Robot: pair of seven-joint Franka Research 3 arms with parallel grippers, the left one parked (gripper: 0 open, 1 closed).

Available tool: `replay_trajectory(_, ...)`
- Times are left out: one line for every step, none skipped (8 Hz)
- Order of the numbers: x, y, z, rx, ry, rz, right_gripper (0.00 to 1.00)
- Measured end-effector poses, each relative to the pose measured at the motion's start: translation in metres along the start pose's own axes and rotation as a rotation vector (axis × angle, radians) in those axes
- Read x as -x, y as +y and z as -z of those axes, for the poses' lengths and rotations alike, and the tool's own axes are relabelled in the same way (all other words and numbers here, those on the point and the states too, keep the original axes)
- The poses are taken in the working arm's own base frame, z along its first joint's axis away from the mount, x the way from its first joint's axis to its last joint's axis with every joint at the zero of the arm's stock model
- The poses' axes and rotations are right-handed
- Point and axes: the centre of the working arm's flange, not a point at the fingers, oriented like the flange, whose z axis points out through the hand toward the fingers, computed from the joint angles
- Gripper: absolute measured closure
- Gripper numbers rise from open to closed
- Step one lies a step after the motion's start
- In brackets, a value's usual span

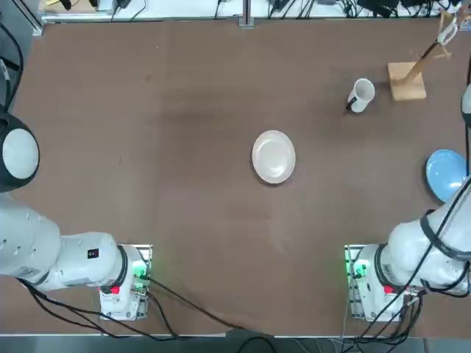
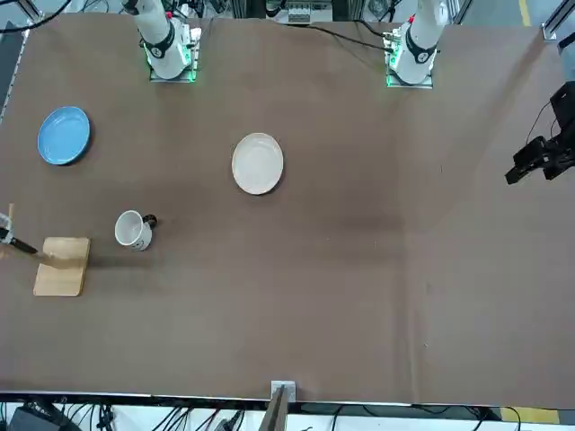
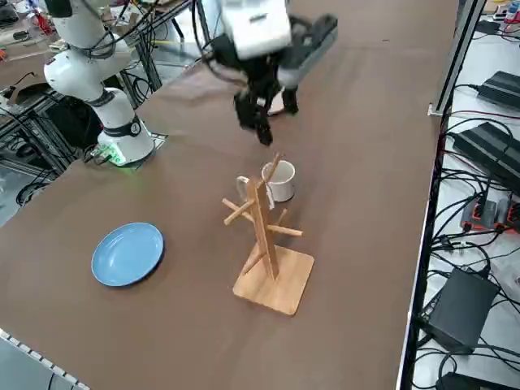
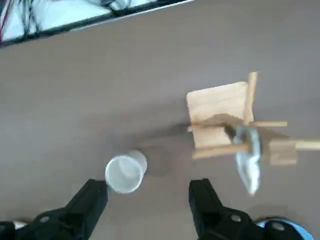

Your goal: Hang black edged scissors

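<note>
The right gripper (image 3: 262, 114) is shown raised above the brown bench (image 1: 184, 184), over the white mug (image 3: 280, 180) and just short of the wooden rack (image 3: 266, 244). Its jaws are spread wide apart and nothing is held between them; in the right wrist view the two dark fingers (image 4: 210, 205) are seen with bare bench and the mug between them. The black edged scissors (image 4: 248, 160) are hung by a whitish handle loop on one of the rack's upper pegs; in the right side view the loop is seen beside the rack's post (image 3: 242, 188), clear of the gripper. The rack is set on a square wooden base near the bench's far corner on the robot's right. The mug is stood upright just beside that base. A blue plate (image 3: 127, 253) is laid nearer the right arm's base, well apart from the rack. A white plate (image 1: 274, 156) is laid near the bench's middle.
</note>
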Motion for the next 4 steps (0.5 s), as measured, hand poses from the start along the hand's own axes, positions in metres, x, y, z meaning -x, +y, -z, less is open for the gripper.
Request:
replay_trajectory(0.012,-0.026,0.019,0.020,-0.010,0.038,0.00)
replay_trajectory(0.021,-0.048,0.032,0.034,-0.015,0.064,0.00)
replay_trajectory(0.027,-0.064,0.040,0.040,-0.014,0.077,0.00)
replay_trajectory(0.032,-0.077,0.045,0.041,-0.018,0.080,0.00)
